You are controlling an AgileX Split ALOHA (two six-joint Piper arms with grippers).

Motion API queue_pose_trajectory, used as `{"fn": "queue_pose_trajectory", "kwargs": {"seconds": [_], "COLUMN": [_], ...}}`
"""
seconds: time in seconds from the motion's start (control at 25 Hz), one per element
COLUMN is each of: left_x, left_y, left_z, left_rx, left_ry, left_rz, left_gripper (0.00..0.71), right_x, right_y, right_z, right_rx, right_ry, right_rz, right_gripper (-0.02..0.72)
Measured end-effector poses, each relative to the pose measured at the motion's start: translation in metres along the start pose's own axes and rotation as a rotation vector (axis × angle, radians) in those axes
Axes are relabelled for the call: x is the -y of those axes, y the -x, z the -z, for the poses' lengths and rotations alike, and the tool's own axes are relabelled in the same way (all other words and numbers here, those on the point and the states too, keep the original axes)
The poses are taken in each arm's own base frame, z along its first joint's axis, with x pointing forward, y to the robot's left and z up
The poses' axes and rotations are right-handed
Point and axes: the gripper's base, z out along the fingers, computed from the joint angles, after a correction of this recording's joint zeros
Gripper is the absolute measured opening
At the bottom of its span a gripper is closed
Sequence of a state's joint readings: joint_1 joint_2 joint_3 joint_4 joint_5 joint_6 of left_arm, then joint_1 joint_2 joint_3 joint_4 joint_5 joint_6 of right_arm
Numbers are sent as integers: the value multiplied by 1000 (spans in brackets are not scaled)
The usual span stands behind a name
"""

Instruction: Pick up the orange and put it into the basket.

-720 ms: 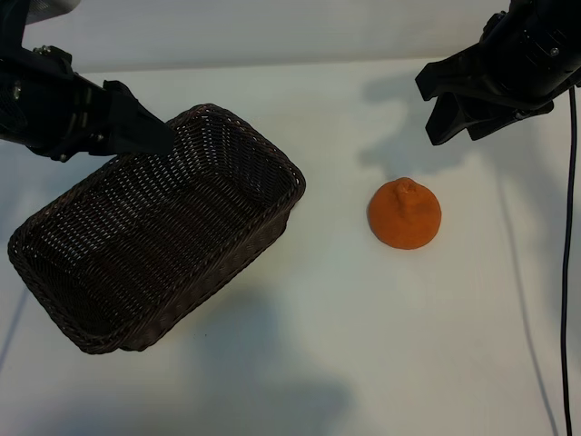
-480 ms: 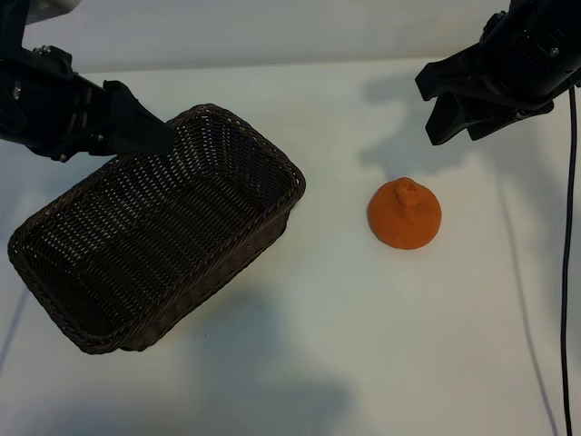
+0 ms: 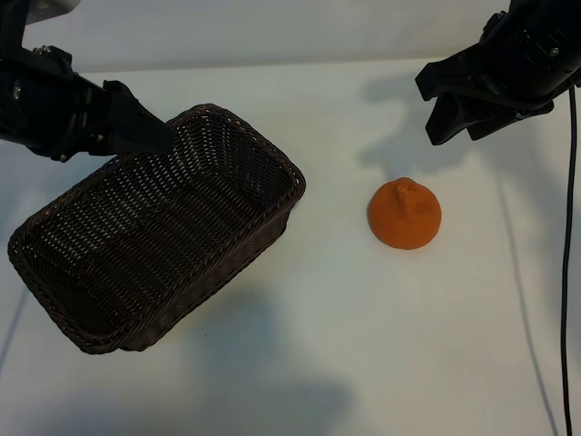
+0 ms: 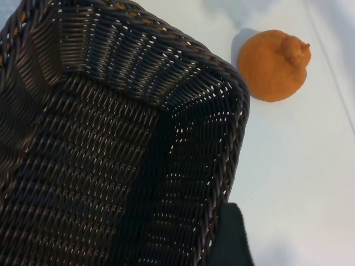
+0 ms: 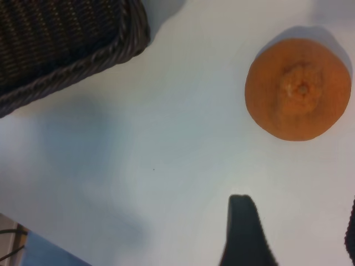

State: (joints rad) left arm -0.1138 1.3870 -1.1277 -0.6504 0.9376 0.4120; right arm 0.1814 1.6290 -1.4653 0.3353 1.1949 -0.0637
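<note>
The orange (image 3: 405, 213) sits on the white table, right of centre, knob up; it also shows in the left wrist view (image 4: 274, 65) and the right wrist view (image 5: 298, 88). The dark wicker basket (image 3: 292, 182) lies at an angle on the left, nothing in it. My left gripper (image 3: 154, 129) is over the basket's far-left rim; one finger (image 4: 230, 238) shows just outside the basket wall (image 4: 194, 83), the other is hidden. My right gripper (image 3: 441, 107) hangs open above and behind the orange, its fingers (image 5: 244, 233) wide apart with only bare table between them.
A black cable (image 3: 567, 272) runs down the table's right side. A corner of the basket (image 5: 66, 39) shows in the right wrist view, well apart from the orange. The table's edge (image 5: 28, 233) shows in that same view.
</note>
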Motion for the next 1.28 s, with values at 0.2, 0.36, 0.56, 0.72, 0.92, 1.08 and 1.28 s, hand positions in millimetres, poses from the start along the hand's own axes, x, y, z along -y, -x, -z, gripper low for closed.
{"fn": "queue_pose_trajectory", "kwargs": {"seconds": [0.2,0.36,0.56,0.72,0.92,1.08,1.28], "left_x": [0,0,-1,-1,-2,-7,-16], "left_y": [0,0,1,2,0,-7,-20], "left_z": [0,0,0,0,0,0,4], "left_rx": [3,3,14,19,5,-71,-204], "left_ry": [1,1,7,12,25,75,193], "left_rz": [0,0,0,-3,-5,55,143], "left_gripper": [567,567,567,567,567,567,567], "right_x": [0,0,0,0,0,0,0], "right_y": [0,0,0,-1,-1,-1,-1], "right_z": [0,0,0,0,0,0,0], "right_rx": [0,0,-1,-9,-12,-13,-13], "right_ry": [0,0,0,1,1,1,0], "right_rz": [0,0,0,0,0,0,0], "right_gripper": [433,433,433,433,433,433,433]}}
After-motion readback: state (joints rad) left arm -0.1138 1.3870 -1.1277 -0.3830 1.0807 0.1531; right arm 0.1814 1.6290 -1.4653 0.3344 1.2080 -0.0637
